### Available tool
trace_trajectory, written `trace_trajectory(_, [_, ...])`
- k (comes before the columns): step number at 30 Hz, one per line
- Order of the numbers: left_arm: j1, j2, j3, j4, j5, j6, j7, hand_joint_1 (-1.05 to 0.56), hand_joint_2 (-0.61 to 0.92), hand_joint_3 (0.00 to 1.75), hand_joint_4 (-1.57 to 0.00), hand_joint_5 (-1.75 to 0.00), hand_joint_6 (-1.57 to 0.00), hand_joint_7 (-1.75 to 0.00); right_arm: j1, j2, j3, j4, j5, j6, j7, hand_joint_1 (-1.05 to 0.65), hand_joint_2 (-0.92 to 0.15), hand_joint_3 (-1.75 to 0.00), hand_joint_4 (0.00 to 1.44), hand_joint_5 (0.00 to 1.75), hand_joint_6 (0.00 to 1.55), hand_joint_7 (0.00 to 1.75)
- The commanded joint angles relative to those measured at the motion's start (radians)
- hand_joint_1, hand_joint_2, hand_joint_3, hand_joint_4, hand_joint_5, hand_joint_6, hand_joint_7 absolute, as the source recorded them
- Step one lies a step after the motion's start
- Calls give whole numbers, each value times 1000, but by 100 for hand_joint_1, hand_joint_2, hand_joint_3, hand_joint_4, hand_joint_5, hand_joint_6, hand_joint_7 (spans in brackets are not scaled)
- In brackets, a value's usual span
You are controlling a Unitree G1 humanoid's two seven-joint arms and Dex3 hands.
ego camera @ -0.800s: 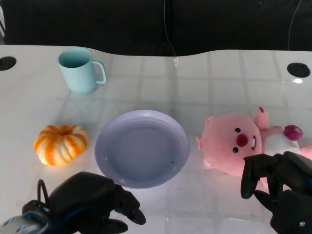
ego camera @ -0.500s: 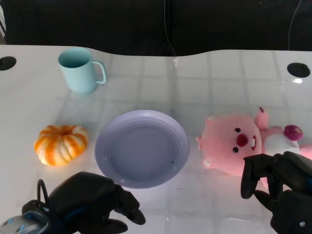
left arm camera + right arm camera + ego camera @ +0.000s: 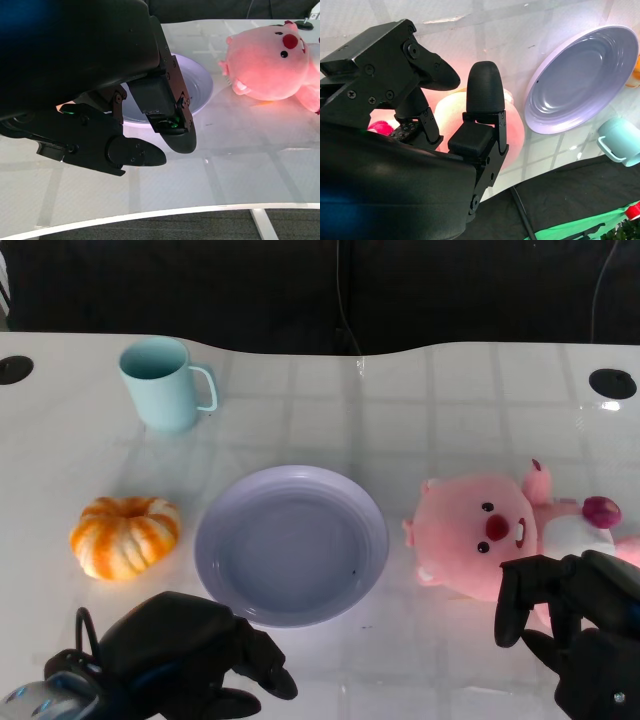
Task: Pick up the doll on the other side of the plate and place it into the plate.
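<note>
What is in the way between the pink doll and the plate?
Nothing visible. The pink plush doll lies just beside the purple plate, with only bare table between them. The right hand hovers at the doll's near side.

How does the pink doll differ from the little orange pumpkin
The pink doll is larger and lies right of the plate, by the right hand; the pumpkin is smaller and sits left of it. The doll is plain pink with a face; the pumpkin is orange-and-white striped. Both rest on the table, outside the plate.

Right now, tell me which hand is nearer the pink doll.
Right. The right hand hovers at the near edge of the pink doll, fingers nearly closed. The left hand sits in front of the plate, on the pumpkin's side.
</note>
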Motion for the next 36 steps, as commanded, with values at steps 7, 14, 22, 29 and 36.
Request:
trace_trajectory(7, [-7,17,7,-4,-8,-1,-11,-24,92,26,-78,-118,-109,0,-5,-6,-21,-6,12,4,-25,-5,-41,-118,80,159,80,115])
trace_trajectory(14, [-4,17,9,-4,-14,-3,-10,-24,92,25,-78,-122,-109,0,9,12,-35,-28,2,-6,-92,-13,-75,-42,75,100,82,48])
trace_trajectory(22, [-5,20,10,-14,-9,5,-15,-24,92,25,-78,-121,-109,0,9,1,-49,-26,-64,-37,-185,-31,-89,-17,44,62,55,8])
trace_trajectory(29, [-9,20,9,-6,-10,2,-13,-24,92,25,-77,-120,-109,0,-8,-20,-66,2,-149,-43,-244,-46,-92,-11,18,43,34,0])
trace_trajectory(36, [-14,17,4,-3,-2,2,-10,-24,92,25,-78,-121,-109,0,-28,-36,-58,-22,-255,70,-209,-57,-92,-7,6,38,26,0])
